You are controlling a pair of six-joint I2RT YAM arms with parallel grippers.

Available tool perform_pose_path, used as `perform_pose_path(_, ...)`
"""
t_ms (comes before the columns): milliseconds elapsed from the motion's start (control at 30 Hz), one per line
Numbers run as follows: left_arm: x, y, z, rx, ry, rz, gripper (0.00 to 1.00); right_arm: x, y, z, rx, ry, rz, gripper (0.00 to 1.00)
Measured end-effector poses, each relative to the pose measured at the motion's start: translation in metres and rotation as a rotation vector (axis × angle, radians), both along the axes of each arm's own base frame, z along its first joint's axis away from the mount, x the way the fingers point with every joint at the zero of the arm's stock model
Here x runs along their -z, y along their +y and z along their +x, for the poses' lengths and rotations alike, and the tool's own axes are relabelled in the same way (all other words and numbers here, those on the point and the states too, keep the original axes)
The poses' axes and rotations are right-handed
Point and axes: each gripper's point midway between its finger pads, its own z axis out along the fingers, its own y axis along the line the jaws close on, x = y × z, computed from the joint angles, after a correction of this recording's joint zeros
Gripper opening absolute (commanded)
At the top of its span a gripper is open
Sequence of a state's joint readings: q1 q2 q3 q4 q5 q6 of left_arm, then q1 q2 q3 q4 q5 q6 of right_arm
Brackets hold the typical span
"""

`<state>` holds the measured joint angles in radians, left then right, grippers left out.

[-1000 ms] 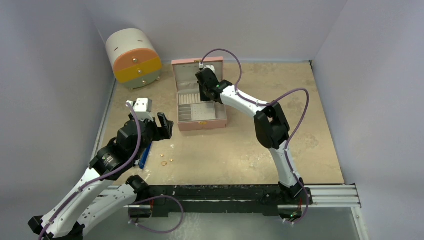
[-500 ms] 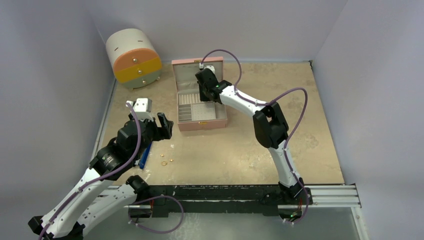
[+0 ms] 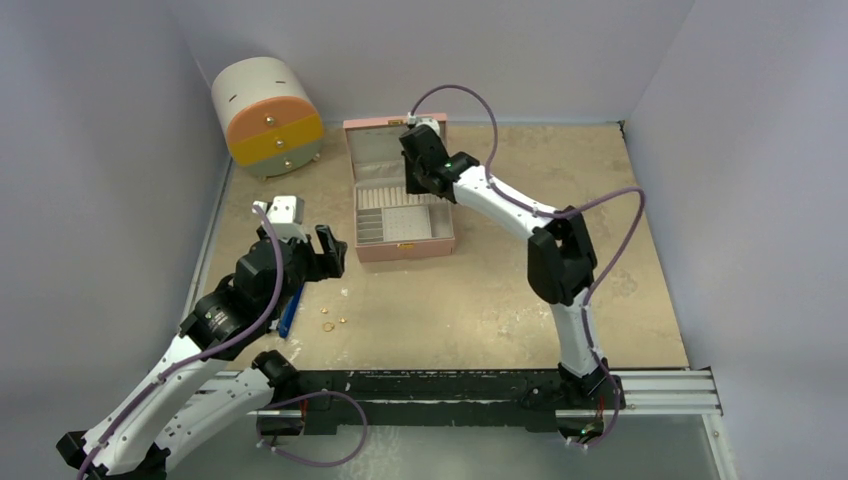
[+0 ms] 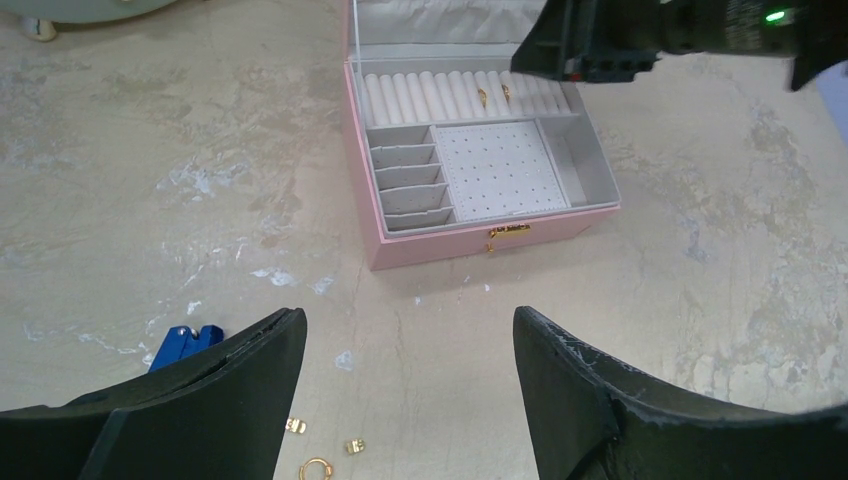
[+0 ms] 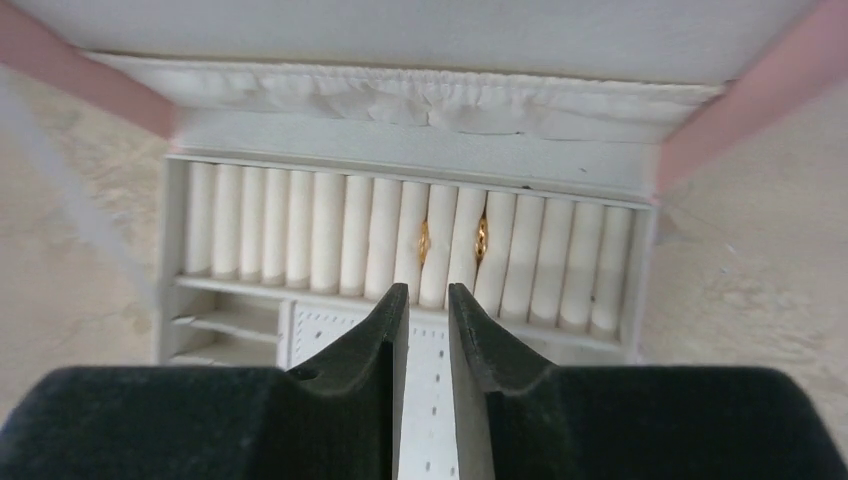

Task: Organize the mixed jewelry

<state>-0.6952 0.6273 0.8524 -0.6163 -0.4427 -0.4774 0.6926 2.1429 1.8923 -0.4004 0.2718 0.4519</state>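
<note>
Loose jewelry lies on the table: a small gold ring (image 4: 315,468) and two gold bits (image 4: 296,426) (image 4: 355,446), seen from above as specks (image 3: 328,325). My left gripper (image 4: 410,320) hangs open and wide above them, holding nothing. Two gold rings (image 5: 423,240) (image 5: 481,238) are tucked between the white rolls of the open pink box (image 3: 405,245). My right gripper (image 5: 428,290) hovers over the box just in front of those rolls. Its jaws are open by a narrow gap with nothing between them.
A blue-handled tool (image 3: 290,310) lies on the table under my left arm. A round cream cabinet with orange and yellow drawers (image 3: 268,115) stands at the back left. The box lid (image 5: 740,110) stands upright behind the rolls. Walls close in the table on three sides.
My right arm has drawn back and up toward the box lid, its elbow swinging right. The left arm has not moved.
</note>
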Motion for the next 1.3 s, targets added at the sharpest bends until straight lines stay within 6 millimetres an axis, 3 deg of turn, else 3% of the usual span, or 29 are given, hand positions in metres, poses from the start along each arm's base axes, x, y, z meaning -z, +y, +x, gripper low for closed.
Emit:
perform_pose_path(267,0.002,-0.001,0.001,0.0,0.008,0.006,0.76,-0.106,-0.03,-0.035,0.001,-0.147,0.114,0.26)
perform_pose_path(400,0.004,-0.002,0.002,0.0,0.013,0.01,0.76,-0.129,-0.047,-0.059,-0.015,-0.179,0.143,0.26)
perform_pose_path(500,0.006,-0.002,0.003,-0.004,0.021,0.015,0.75,-0.126,-0.056,-0.076,-0.043,-0.165,0.137,0.26)
perform_pose_path(733,0.026,0.0,0.008,-0.103,0.107,-0.012,0.73,-0.093,-0.073,-0.121,-0.121,-0.062,0.115,0.26)
perform_pose_path(867,0.039,0.004,0.006,-0.179,0.169,-0.053,0.71,-0.082,-0.07,-0.146,-0.172,-0.018,0.119,0.25)
perform_pose_path(1000,0.051,0.013,-0.001,-0.282,0.225,-0.116,0.66,-0.069,-0.054,-0.17,-0.239,0.016,0.103,0.25)
perform_pose_path(1133,0.08,0.02,-0.01,-0.376,0.306,-0.139,0.64,-0.06,-0.042,-0.188,-0.287,0.042,0.089,0.25)
perform_pose_path(1300,0.127,0.027,-0.02,-0.468,0.405,-0.116,0.61,-0.053,-0.042,-0.192,-0.294,0.057,0.079,0.25)
